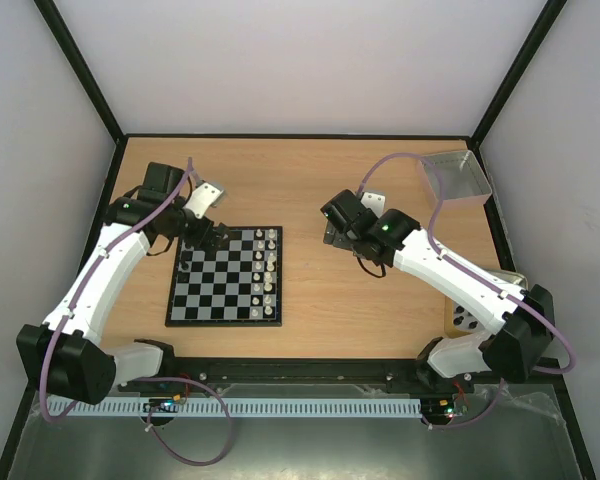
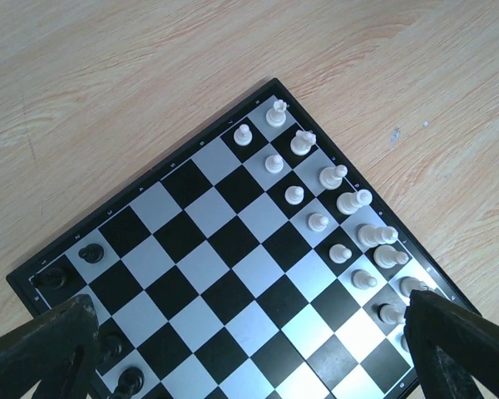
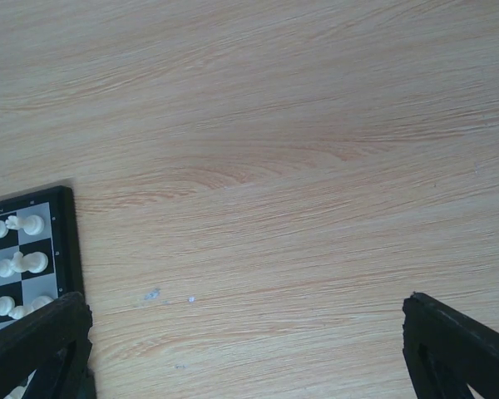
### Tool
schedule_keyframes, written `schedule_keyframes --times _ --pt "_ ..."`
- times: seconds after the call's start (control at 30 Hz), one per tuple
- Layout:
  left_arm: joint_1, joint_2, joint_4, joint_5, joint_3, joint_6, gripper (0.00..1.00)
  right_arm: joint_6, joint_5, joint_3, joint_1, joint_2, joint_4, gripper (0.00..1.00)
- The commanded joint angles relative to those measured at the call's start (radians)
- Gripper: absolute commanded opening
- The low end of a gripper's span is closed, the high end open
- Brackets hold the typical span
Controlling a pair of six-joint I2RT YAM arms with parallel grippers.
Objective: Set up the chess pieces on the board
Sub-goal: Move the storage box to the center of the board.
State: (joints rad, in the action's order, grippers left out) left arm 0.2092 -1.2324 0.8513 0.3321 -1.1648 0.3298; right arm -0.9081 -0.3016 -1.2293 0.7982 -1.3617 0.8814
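Observation:
The board (image 1: pixel 220 285) lies left of the table's middle. White chess pieces (image 1: pixel 269 265) fill its two right-hand columns, and a few black ones (image 1: pixel 186 262) stand along its left edge. My left gripper (image 1: pixel 208 240) hovers open over the board's far left corner. In the left wrist view the board (image 2: pixel 224 249) lies below the open left gripper (image 2: pixel 249 357). Nothing is between its fingers (image 2: pixel 41 349), with white pieces (image 2: pixel 318 222) to the right and black pieces (image 2: pixel 91 253) to the left. My right gripper (image 1: pixel 332 232) stands open and empty over bare wood, right of the board.
A clear grey tray (image 1: pixel 457 176) sits at the far right corner. A gold-rimmed tin (image 1: pixel 467 320) lies near the right arm's base, partly hidden by the arm. The right wrist view shows the board's rim (image 3: pixel 65 241) and white pieces (image 3: pixel 33 263) at its left edge.

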Motion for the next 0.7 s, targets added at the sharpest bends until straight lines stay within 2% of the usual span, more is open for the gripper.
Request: schedule_keyframes --times 0.0,0.47,0.67 --pt "0.004 -0.003 0.010 0.016 0.006 0.008 1.00 -0.020 -0.020 0.018 -0.004 0.008 0.027 0.97" --pt "0.003 -0.005 -0.002 0.021 0.021 -0.003 0.99 -0.021 -0.072 0.003 -0.013 0.000 0.050 0.97" --pt "-0.034 -0.047 -0.002 0.018 0.016 -0.005 0.99 0.032 -0.047 -0.092 -0.211 -0.009 0.113 0.99"
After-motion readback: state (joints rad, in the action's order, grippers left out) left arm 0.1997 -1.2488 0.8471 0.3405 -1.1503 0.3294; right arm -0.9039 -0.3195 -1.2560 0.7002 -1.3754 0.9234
